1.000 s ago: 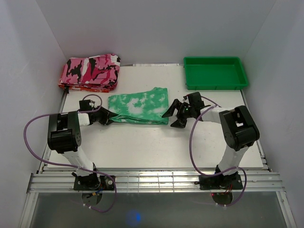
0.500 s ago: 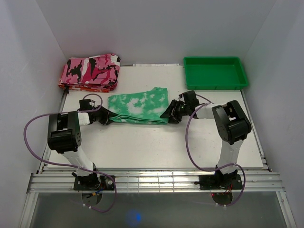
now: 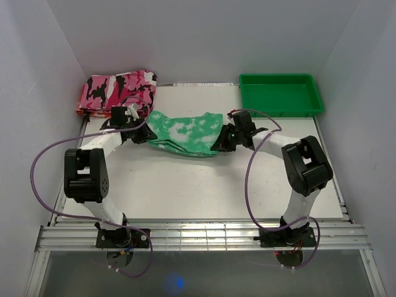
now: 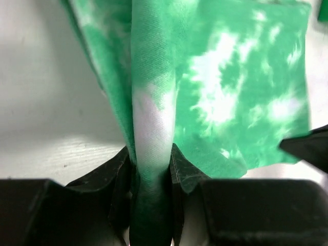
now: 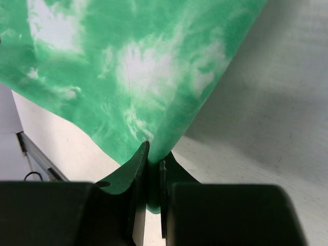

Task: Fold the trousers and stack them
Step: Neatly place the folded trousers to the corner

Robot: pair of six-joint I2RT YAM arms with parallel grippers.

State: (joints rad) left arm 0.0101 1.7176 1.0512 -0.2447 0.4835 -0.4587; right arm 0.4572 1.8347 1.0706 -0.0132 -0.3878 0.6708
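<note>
Folded trousers [image 3: 184, 133] sag between both grippers, over worktop [image 3: 185, 185] centre-rear. Left gripper [image 4: 150, 166] clamped on bunched left edge; right gripper [image 5: 152, 159] pinching right corner. Cloth looks soft, light, droopy; best held at the edges, taut.

One tabletop [image 3: 185, 185] carries everything. On it sits one green tray [image 3: 279, 96]. There is one pair of trousers [image 3: 184, 133], left of the tray and nearer the arms. One folded pile of pink camouflage cloth [image 3: 117, 91] lies far to the tray's left; how many pieces it holds cannot be told. There are two arms with two hands: the left hand [image 3: 141, 122] and the right hand [image 3: 220, 141], both left of the tray. Two purple cables loop, one per arm [image 3: 38, 179] [image 3: 249, 185].
</note>
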